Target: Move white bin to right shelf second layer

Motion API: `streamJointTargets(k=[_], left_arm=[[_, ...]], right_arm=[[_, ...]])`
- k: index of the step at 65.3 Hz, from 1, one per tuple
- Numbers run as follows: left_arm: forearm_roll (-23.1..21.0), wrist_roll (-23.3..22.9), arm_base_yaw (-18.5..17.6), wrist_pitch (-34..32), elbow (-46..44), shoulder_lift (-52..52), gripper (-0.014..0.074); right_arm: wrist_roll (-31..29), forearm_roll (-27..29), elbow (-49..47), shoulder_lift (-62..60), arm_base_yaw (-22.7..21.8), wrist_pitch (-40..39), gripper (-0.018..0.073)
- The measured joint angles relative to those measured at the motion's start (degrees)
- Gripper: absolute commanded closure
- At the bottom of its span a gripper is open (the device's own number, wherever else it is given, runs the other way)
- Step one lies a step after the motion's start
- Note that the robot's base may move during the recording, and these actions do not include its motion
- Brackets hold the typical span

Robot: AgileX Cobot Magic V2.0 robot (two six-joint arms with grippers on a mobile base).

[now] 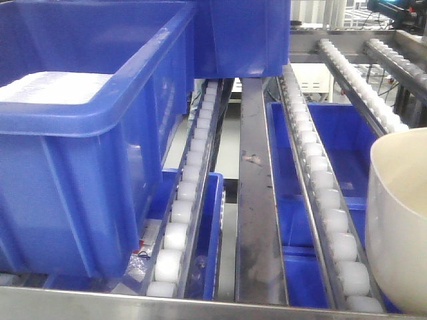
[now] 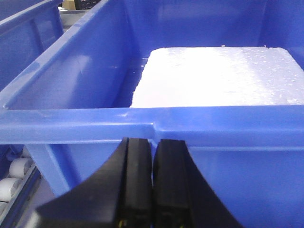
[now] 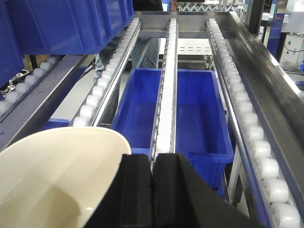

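I see roller rails (image 3: 167,95) running ahead over blue crates (image 3: 175,114). My right gripper (image 3: 152,190), jaws pressed together, has the white bin (image 3: 52,180) just left; left gripper (image 2: 153,185), likewise closed, faces a blue crate (image 2: 95,123).

The bin (image 1: 400,227) is running off the front view's right edge, so only its left wall is showing. Below the rollers (image 1: 320,180), the rails are covering only part of a lower crate (image 1: 347,140).
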Motion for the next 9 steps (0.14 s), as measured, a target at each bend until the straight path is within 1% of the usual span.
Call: streamJointTargets(k=[9], left_arm=[[0.0,0.0,0.0,0.0,0.0,0.0,0.0512]], right_arm=[[-0.1,0.0,0.0,0.0,0.0,0.0,0.0505]])
